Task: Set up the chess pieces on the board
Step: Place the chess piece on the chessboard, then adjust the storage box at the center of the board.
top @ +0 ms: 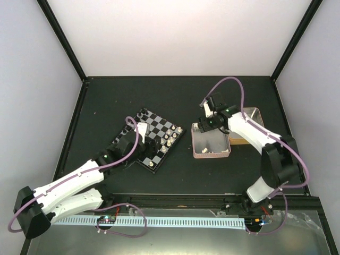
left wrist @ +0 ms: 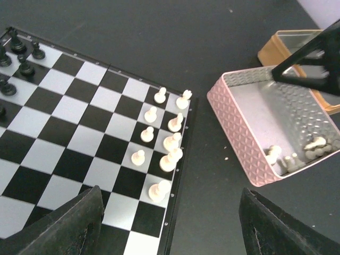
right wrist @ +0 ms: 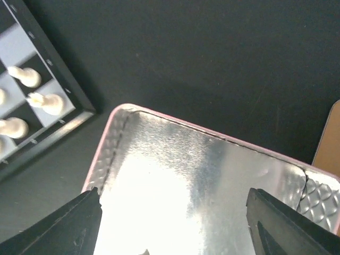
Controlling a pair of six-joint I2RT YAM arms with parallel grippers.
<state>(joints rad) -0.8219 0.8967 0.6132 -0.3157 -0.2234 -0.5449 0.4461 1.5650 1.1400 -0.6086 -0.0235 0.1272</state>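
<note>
The hand (right wrist: 171,197) is seen with its fingers spread wide above a pink tin (right wrist: 109,154), whose silvery floor is brightly lit. A corner of the board (right wrist: 18,50) is shown at left on the dark tabletop (right wrist: 212,64), with cream chess pieces (right wrist: 48,102) stood on its outer squares.

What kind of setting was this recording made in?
Probably a lab robot cell: plain white panels, black frame, black tabletop, with the left arm and right arm bolted at its near edge.
</note>
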